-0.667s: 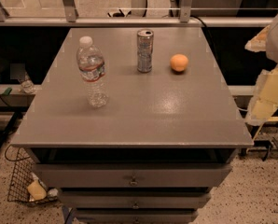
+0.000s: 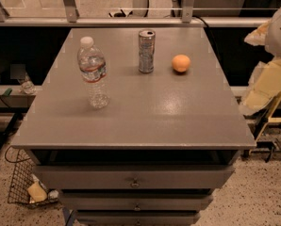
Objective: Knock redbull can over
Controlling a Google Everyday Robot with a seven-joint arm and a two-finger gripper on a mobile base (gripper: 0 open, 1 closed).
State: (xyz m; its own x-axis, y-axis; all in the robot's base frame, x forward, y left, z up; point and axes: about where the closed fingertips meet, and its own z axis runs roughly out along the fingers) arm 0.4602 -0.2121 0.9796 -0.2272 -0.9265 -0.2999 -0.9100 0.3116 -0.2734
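Redbull can upright at far centre of surface

Status, front to back:

- Drawers (image 2: 136, 178) stacked under the front edge, all shut, small knob in the middle of each. Wire basket (image 2: 21, 182) on the speckled floor at lower left, something pale yellow lying in it.
- Grey surface (image 2: 150, 117) takes up most of the view; its front half carries the water bottle.
- Water bottle (image 2: 93, 74) is the nearest item: left of centre, upright, white cap on, clear with a red-and-white label.
- Redbull can (image 2: 146, 52) stands further back, about centre left-to-right, silver top rim facing up. Well apart from the bottle, nothing touching it.
- Orange (image 2: 181, 63) sits just right of the can at about the same depth, with a small gap between them.
- Metal rail (image 2: 131, 21) runs across behind the far edge, with upright posts rising from it.
- Arm (image 2: 271, 81): cream-coloured segments at the right edge of frame, off the side of the surface, well apart from the can.
- Gripper: inside the frame near the right edge, open.
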